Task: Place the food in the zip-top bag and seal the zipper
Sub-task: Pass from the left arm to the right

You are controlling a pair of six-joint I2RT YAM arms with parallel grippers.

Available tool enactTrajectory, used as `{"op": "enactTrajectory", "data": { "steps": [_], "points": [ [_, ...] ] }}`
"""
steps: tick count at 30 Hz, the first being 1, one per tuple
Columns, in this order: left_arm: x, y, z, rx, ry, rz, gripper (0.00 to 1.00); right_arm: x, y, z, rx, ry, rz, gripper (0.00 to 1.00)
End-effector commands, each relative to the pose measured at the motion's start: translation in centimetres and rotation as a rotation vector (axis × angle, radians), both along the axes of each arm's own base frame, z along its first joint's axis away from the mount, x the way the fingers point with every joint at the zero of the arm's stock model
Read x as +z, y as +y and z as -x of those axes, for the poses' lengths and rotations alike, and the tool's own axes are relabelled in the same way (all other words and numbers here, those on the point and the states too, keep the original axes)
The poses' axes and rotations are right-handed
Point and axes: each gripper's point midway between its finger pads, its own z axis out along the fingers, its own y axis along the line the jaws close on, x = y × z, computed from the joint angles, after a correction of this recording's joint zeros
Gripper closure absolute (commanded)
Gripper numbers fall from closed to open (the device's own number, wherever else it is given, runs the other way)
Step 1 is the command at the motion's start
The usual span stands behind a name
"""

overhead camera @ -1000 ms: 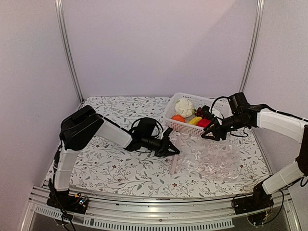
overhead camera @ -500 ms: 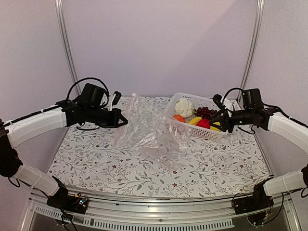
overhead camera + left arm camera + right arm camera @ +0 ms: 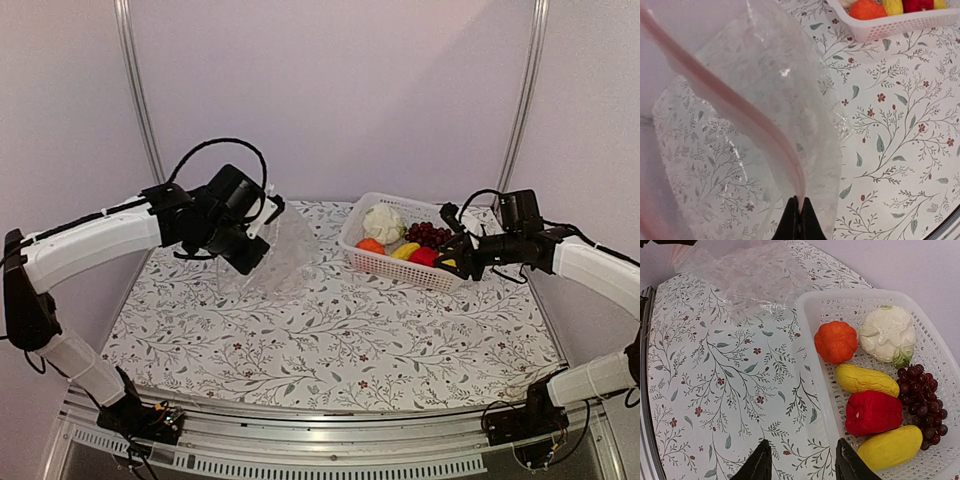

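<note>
Left wrist view: left gripper (image 3: 799, 222) was pinching the zipper (image 3: 740, 111) of the zip-top bag (image 3: 775, 60).
Right wrist view: right gripper (image 3: 802, 460) was spread, empty, above the basket (image 3: 816, 390) rim.

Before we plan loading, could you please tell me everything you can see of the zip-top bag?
The zip-top bag is clear, crinkly plastic, apparently empty, with a pinkish zipper along its mouth. The shut left gripper pinches that zipper, holding the bag up over the left rear of the table; its lower end seems to rest there.
</note>
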Motion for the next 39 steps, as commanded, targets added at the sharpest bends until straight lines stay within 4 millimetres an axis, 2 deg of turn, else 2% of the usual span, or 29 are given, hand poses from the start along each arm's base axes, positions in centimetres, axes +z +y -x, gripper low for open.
{"op": "enactTrajectory", "data": {
  "steps": [1, 5, 7, 11, 13, 16, 20, 24, 29, 32, 35, 39],
  "points": [
    [-6.7, -3.7, 2.9, -0.159, 0.118, -0.182, 1.00, -1.2, -0.4, -0.2, -0.022, 0.025, 0.015, 0.58],
    [-8.2, -9.1, 5.3, -0.288, 0.114, -0.145, 1.00, -1.6, -0.4, -0.3, -0.025, 0.032, 0.021, 0.58],
    [-8.0, -10.9, 5.9, -0.313, 0.113, -0.096, 1.00, -1.8, -0.4, -0.4, -0.026, 0.038, 0.022, 0.57],
    [-6.2, -13.3, 5.8, -0.302, 0.083, 0.031, 1.00, -2.0, 0.1, 0.0, 0.004, 0.073, -0.003, 0.57],
    [-4.2, -14.7, 5.2, -0.293, 0.023, 0.143, 1.00, -1.4, 0.7, 0.1, 0.029, 0.093, -0.037, 0.57],
    [-1.9, -16.4, 4.1, -0.261, -0.044, 0.291, 1.00, 1.2, 2.1, 0.0, 0.066, 0.128, -0.136, 0.56],
    [-0.4, -18.5, 2.5, -0.216, -0.095, 0.432, 1.00, 5.0, 4.5, -0.4, 0.149, 0.227, -0.279, 0.53],
    [0.3, -20.3, 0.9, -0.172, -0.113, 0.524, 1.00, 5.3, 7.2, -1.1, 0.203, 0.328, -0.326, 0.52],
    [0.6, -22.8, -0.8, -0.119, -0.098, 0.616, 1.00, 8.2, 9.9, -1.3, 0.253, 0.317, -0.413, 0.49],
    [0.4, -23.9, -1.2, -0.115, -0.080, 0.639, 1.00, 8.7, 10.9, -0.9, 0.264, 0.353, -0.433, 0.48],
    [0.1, -24.9, -1.3, -0.129, -0.066, 0.648, 1.00, 8.4, 11.1, -0.5, 0.262, 0.381, -0.444, 0.46],
    [-0.3, -25.6, -1.4, -0.136, -0.051, 0.652, 1.00, 7.9, 10.6, -1.6, 0.152, 0.393, -0.448, 0.46]
  ]
}}
